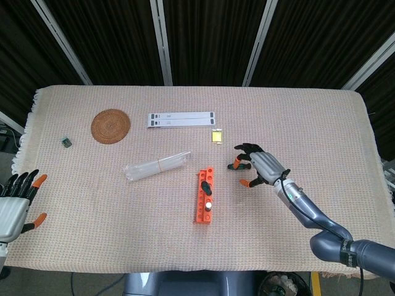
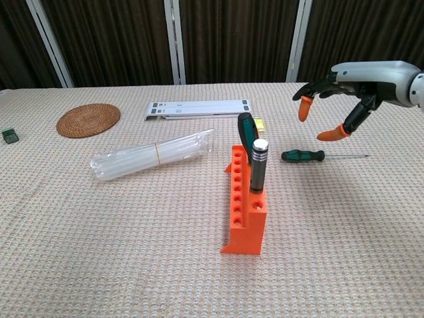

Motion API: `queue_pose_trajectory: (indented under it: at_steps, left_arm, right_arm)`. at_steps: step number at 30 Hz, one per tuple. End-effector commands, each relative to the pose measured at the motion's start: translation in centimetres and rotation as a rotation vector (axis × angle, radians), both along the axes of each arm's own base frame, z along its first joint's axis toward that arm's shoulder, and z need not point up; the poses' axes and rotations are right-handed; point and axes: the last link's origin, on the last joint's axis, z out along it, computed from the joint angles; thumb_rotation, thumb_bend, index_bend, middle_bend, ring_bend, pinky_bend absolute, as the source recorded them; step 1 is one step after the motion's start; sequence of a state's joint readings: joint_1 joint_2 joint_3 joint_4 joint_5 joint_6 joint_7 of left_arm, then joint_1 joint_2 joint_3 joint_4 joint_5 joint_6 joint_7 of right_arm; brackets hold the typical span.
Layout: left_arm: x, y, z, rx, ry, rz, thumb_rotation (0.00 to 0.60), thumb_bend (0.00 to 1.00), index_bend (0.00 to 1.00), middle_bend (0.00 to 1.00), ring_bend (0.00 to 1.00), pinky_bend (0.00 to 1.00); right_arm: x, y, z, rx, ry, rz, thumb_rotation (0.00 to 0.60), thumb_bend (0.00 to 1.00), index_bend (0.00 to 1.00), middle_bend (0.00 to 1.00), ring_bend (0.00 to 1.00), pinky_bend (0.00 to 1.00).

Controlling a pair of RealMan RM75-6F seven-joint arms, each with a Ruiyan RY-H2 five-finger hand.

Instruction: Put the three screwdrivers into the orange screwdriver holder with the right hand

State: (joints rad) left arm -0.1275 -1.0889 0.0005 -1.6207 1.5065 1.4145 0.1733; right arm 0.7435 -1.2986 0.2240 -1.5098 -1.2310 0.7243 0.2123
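Right hand [image 2: 351, 99]: held above the table [image 1: 321, 123], right of the holder; fingers spread, nothing grasped.
Left hand [image 1: 15, 200]: seen at the near left corner of the table in the head view; fingers apart, nothing held.
Holder [image 2: 244, 205]: orange, placed near the middle of the table, closer to the near edge; its long axis runs from near edge to far edge.
Green-handled screwdriver [image 2: 246, 132]: seated upright in the holder, behind the grey one.
Grey screwdriver [image 2: 257, 167]: seated upright in the tall near end of the holder.
Third screwdriver [image 2: 311, 156]: laid flat on the table, right of the holder and below the right hand, tip directed at the right edge; apart from the hand.
Plastic bundle [image 2: 152, 156]: laid left of the holder.
Coaster [image 1: 111, 125]: placed toward the far left corner.
White strips [image 1: 182, 118]: laid near the far edge.
Yellow item [image 1: 216, 136]: placed just beyond the holder.
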Motion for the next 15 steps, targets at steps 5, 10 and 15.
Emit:
queue_pose_trajectory:
  at_steps: [5,10,15]
  left_arm:
    - [-0.1,-0.2,0.1,0.004,0.008,0.01,0.6,0.23,0.09,0.0,0.0,0.0]
    - [-0.2,-0.2,0.0,0.002,0.012,0.014,0.6,0.23,0.09,0.0,0.0,0.0]
    - [-0.3,-0.2,0.0,0.002,0.013,0.016,0.6,0.23,0.09,0.0,0.0,0.0]
  right_arm:
    - [-0.5,-2.0,-2.3,-0.194,0.341,0.129,0.6,0.23,0.36,0.09,0.0,0.0]
    - [0.2,-2.4,-3.7,-0.276,0.521,0.245,0.6,0.23,0.35,0.08,0.0,0.0]
    - [0.7,-2.3,-4.9,-0.299,0.576,0.286,0.6,0.23,0.35,0.08,0.0,0.0]
